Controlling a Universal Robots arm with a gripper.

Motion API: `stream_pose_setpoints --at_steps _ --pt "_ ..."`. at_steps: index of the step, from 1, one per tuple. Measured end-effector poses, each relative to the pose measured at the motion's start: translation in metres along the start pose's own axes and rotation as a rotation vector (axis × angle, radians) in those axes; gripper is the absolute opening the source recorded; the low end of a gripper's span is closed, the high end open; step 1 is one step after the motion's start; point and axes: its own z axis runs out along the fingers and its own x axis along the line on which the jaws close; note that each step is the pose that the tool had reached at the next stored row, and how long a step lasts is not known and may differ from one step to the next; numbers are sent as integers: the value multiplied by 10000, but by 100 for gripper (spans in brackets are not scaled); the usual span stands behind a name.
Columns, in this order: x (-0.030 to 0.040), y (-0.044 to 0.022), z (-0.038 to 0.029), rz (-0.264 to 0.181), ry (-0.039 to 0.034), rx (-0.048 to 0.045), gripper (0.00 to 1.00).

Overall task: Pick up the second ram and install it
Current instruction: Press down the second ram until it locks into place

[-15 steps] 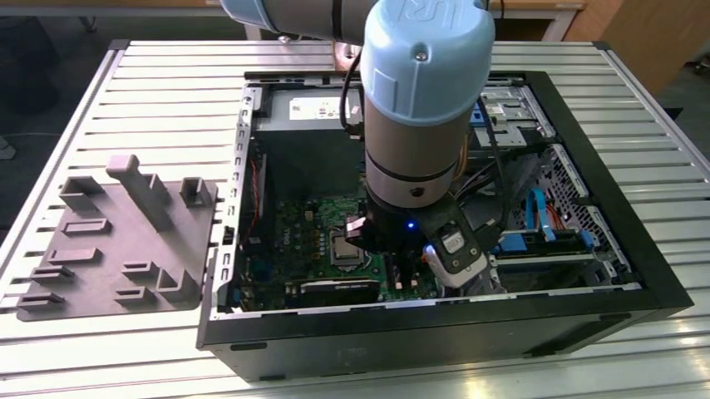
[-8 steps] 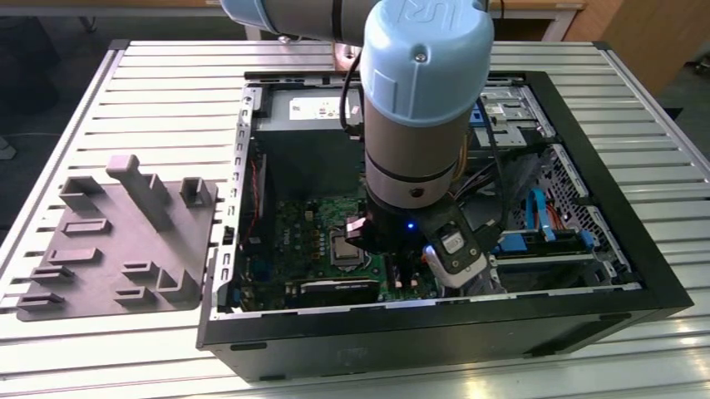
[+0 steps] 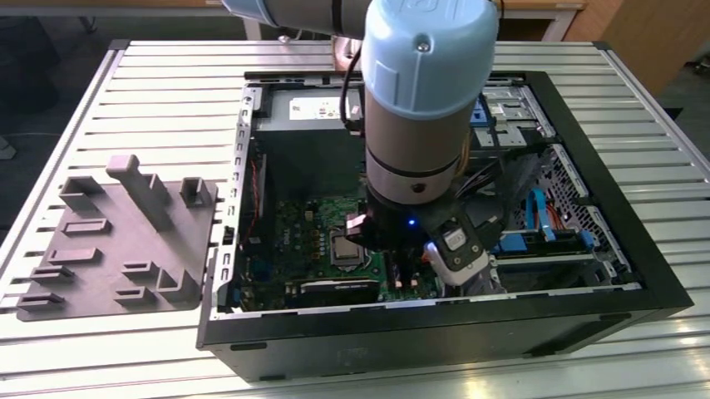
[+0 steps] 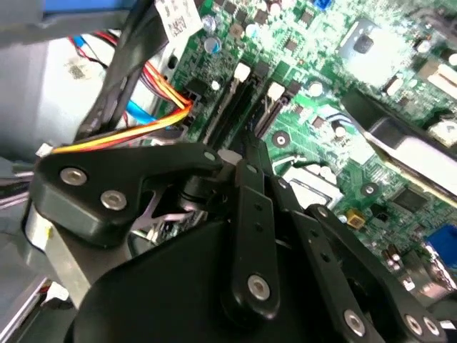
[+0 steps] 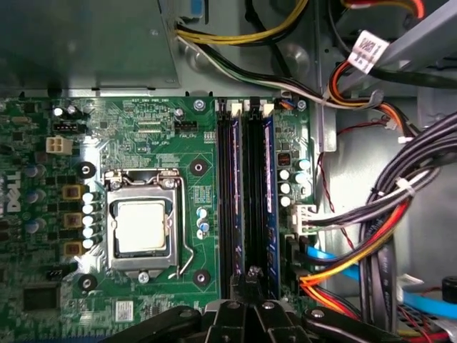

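Inside the open PC case (image 3: pixel 621 249), at 3 o'clock of the grey tray (image 3: pixel 111 241) on the table (image 3: pixel 145 66) in the exterior view, the arm reaches straight down onto the motherboard (image 5: pixel 143 128). In the first wrist view the tool (image 5: pixel 253 275) is narrow, with its fingertips drawn together and no stick seen between them. It sits low over the end of the two long memory slots.

Each slot shows a dark board edge. The second ram (image 5: pixel 269 193) looks to be the one standing in the slot beside the cable bundle (image 5: pixel 371 236). The other stick (image 5: pixel 228 193) is on the CPU socket (image 5: pixel 143 225) side. Whether the second ram is fully seated cannot be told, since its near end is hidden under the tool.

Risks, as judgement:
- **Uneven seating:** the tool is near one end of the stick only, so a push there could seat that end and leave the far end by the white latches (image 5: pixel 268 107) raised and unlocked.
- **Off-centre contact:** the tip sits about between the slots, so it could slip off the thin top edge and hit the neighbouring stick or the board.
- **Cable snag:** the orange and blue cables lie just beside the slot and could snag the tool's linkage.
- **Too much force:** a hard push on a tilted stick could damage the slot.
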Motion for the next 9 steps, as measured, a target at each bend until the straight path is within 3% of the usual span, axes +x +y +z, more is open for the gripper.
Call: stream_pose_setpoints --at_steps 9 --pt "-18 11 -213 -1 1 5 11"
